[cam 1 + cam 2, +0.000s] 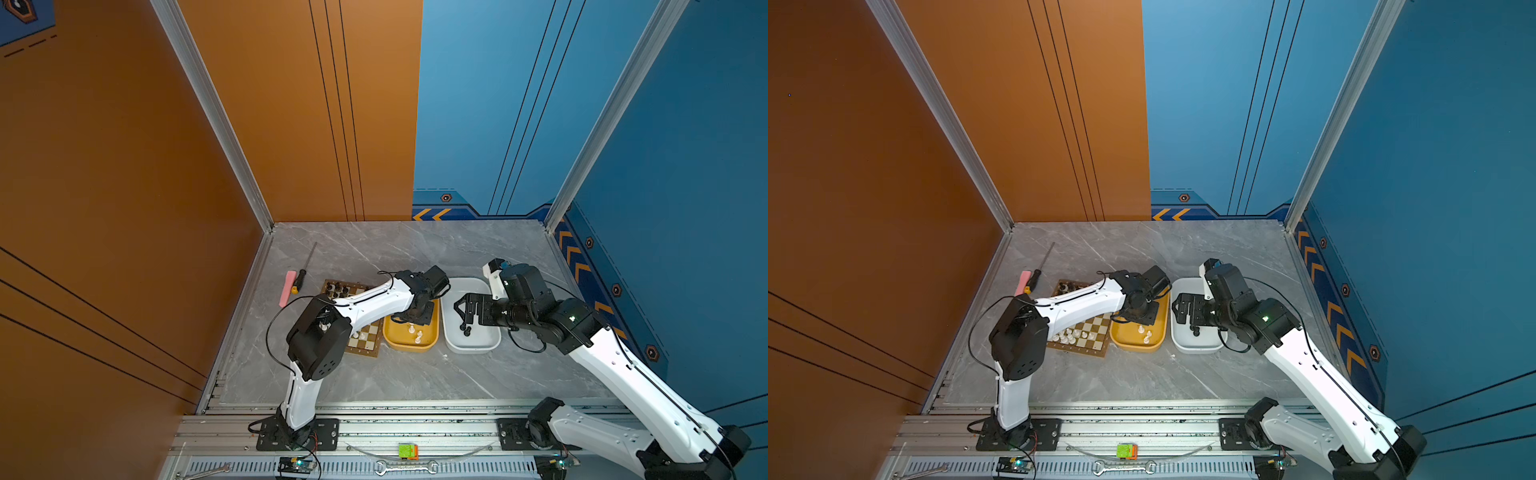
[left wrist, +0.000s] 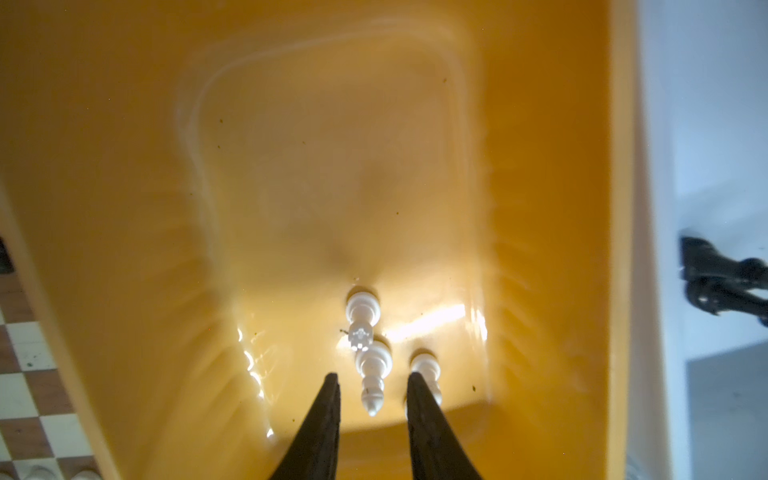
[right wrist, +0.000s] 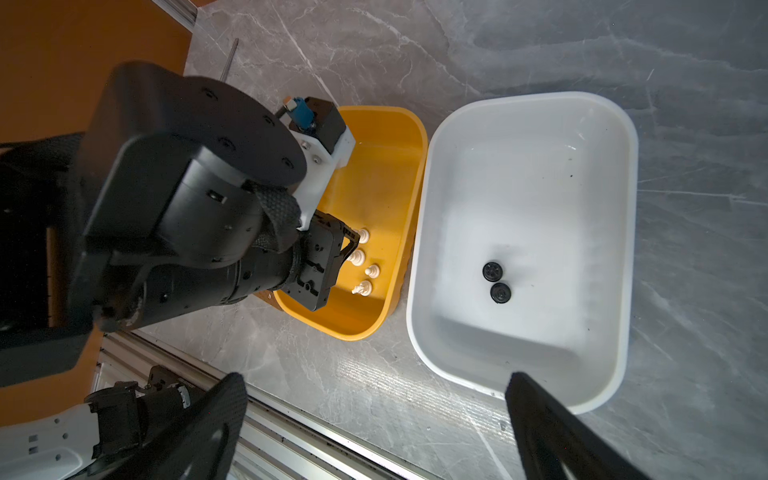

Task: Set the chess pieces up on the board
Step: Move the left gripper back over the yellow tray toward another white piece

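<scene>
Now we see the left gripper point(image 2: 371, 376) reaching down inside the yellow tub point(image 2: 104, 208). Its jaws are partly apart on either side of one cream-white piece point(image 2: 372, 374), with a gap showing on both sides. Other white pieces point(image 2: 362, 309) sit just beside it. Our right gripper point(image 3: 374, 378) hovers with its jaws spread wide and holding nothing, above the white tub point(image 3: 532, 97), where two black pieces point(image 3: 492, 271) rest side by side. Left of the tubs, the board point(image 1: 1101, 323) carries black men point(image 1: 336, 287) along its far edge and white men point(image 1: 1069, 334) along its near edge.
</scene>
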Controlling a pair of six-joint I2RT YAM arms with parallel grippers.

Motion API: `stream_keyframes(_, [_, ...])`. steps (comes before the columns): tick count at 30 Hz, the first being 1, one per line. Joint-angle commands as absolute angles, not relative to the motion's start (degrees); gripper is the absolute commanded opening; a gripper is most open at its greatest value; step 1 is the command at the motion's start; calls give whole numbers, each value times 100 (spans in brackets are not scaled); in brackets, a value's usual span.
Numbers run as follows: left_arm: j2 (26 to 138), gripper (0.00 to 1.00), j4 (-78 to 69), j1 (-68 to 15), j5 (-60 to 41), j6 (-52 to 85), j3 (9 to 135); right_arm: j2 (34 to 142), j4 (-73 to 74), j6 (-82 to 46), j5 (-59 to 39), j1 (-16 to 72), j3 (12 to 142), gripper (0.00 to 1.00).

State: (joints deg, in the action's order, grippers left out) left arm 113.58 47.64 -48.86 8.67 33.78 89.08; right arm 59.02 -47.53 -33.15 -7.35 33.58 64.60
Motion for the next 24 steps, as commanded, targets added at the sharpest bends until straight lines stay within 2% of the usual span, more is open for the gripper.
stream_keyframes(1, [11239, 29, 4947, -4972, 755, 3515, 8739, 5910, -4913, -3169, -909, 3287, 6399, 100])
stream_keyframes(24, [11535, 23, 4927, -5101, 857, 3495, 8605, 5651, -5068, -3199, -951, 3243, 6408, 100])
